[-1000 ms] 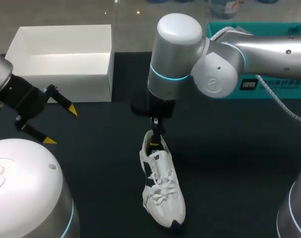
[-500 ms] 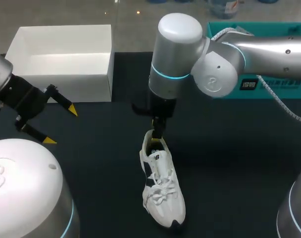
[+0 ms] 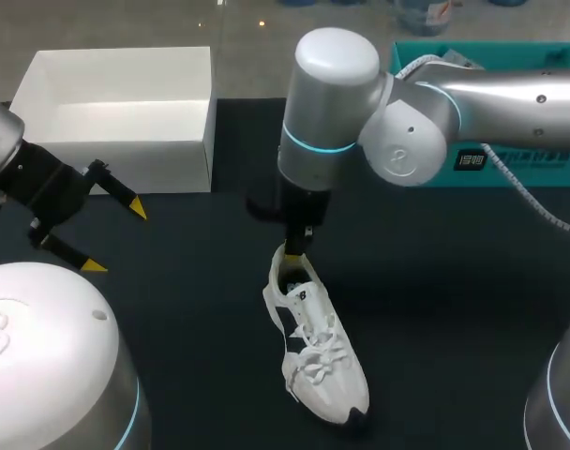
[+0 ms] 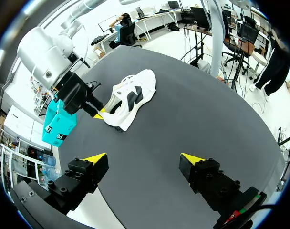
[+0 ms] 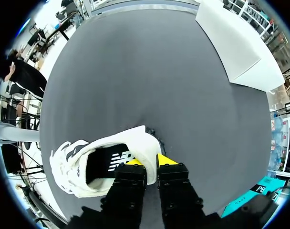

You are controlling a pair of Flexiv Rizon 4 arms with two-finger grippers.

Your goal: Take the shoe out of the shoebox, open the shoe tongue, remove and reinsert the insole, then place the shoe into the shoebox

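Observation:
A white sneaker with dark side panels [image 3: 315, 354] lies on the black table [image 3: 454, 300], heel toward the back, toe toward the front right. My right gripper [image 3: 292, 251] comes down on the heel and is shut on the heel collar [image 5: 147, 143], one finger inside the shoe [image 5: 102, 160] and one outside. My left gripper [image 3: 116, 239] hangs open and empty at the left, apart from the shoe [image 4: 130, 95]; in its own view the left gripper [image 4: 144, 158] has nothing between its fingers. The white shoebox [image 3: 154, 164] stands open and empty at the back left.
A teal box [image 3: 510, 159] sits at the back right behind my right arm, also seen as the teal box [image 4: 56, 129] beyond the shoe. The shoebox [image 5: 235, 43] lies ahead of the right gripper across bare table.
My right gripper has shut on the shoe's heel. The sneaker's toe has swung toward the right and slightly forward. The left arm has not moved.

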